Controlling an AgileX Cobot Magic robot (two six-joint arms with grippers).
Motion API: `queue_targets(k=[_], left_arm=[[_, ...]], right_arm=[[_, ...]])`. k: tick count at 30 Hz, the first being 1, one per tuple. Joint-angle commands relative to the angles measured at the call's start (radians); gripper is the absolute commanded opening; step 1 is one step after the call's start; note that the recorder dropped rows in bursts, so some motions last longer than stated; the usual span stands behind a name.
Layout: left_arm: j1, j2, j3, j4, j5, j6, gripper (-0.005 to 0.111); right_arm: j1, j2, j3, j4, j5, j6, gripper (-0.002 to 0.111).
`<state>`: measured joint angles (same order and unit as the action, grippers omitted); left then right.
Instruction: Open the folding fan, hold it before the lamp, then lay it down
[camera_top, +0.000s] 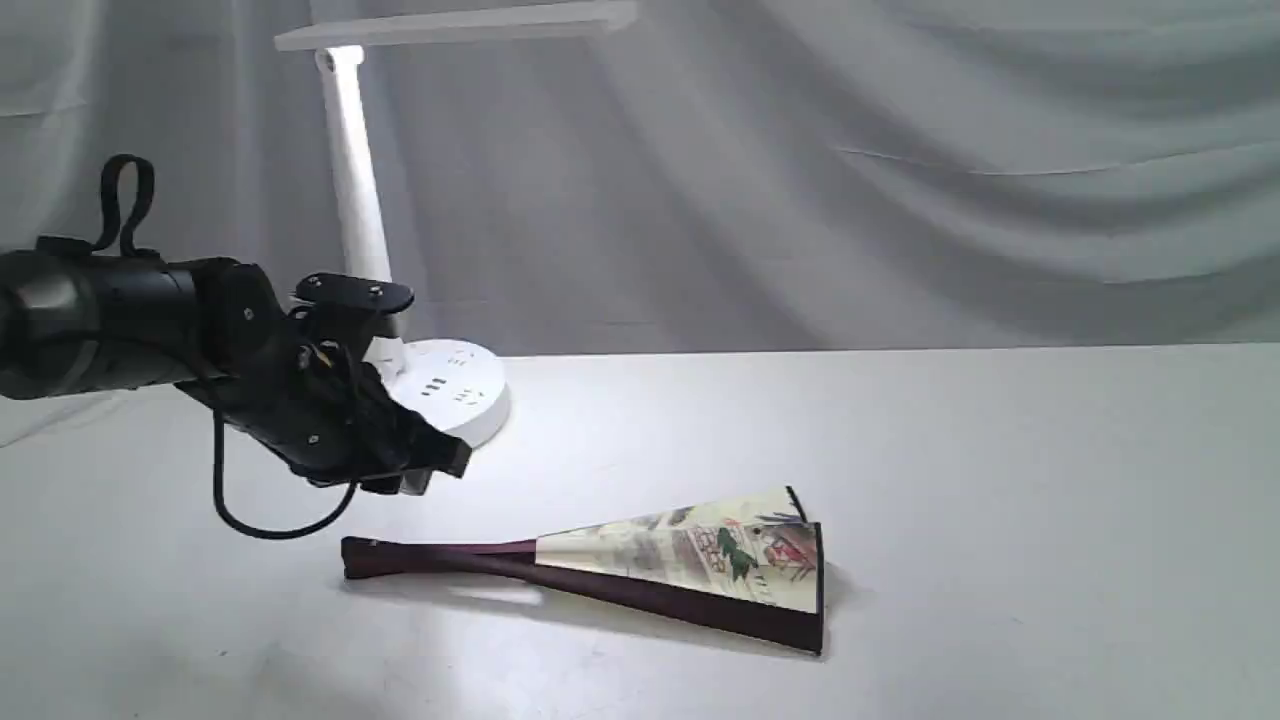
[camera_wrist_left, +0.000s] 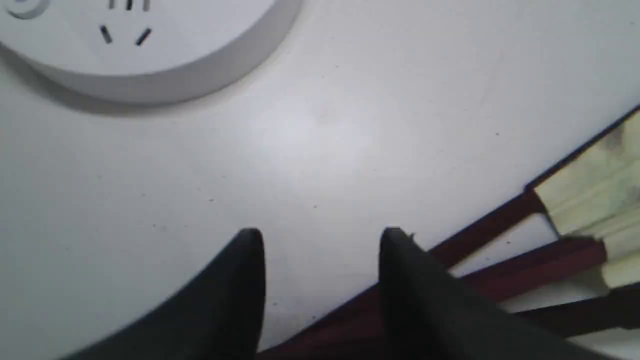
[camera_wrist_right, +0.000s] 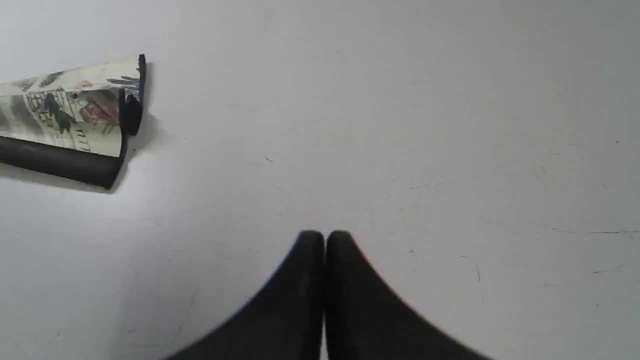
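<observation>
Left pincer (camera_wrist_left: 322, 234), parted, over folding fan (camera_top: 700, 560) ribs; lamp (camera_top: 355, 180) base half-hidden

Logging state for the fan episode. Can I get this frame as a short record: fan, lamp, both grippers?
fan: folding fan lying on the table, spread only to a narrow wedge
lamp: lamp upright behind the fan, apart from it
left gripper: left gripper open, empty, hovering by the fan's ribs
right gripper: right gripper shut, empty, over the table, clear of the fan
stage: fan not yet grasped
</observation>
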<state>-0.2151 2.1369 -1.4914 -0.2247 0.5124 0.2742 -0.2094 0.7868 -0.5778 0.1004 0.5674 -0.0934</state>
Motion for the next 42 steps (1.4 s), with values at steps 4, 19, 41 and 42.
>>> queue_targets(k=[4,19,41,42], left_arm=[[0.006,-0.008,-0.002,-0.001,0.084,0.169,0.063],[0.006,-0.006,-0.002,-0.004,0.117,0.439,0.064],[0.006,0.064,-0.002,-0.018,0.180,0.433,0.064],[0.006,0.064,-0.002,-0.033,0.191,0.433,0.064]], right_arm=[[0.000,0.000,0.000,0.008,-0.010,-0.011,0.000],[0.000,0.000,0.000,0.008,-0.010,-0.011,0.000],[0.000,0.000,0.000,0.008,-0.019,-0.011,0.000],[0.000,0.000,0.000,0.008,-0.022,-0.011,0.000]])
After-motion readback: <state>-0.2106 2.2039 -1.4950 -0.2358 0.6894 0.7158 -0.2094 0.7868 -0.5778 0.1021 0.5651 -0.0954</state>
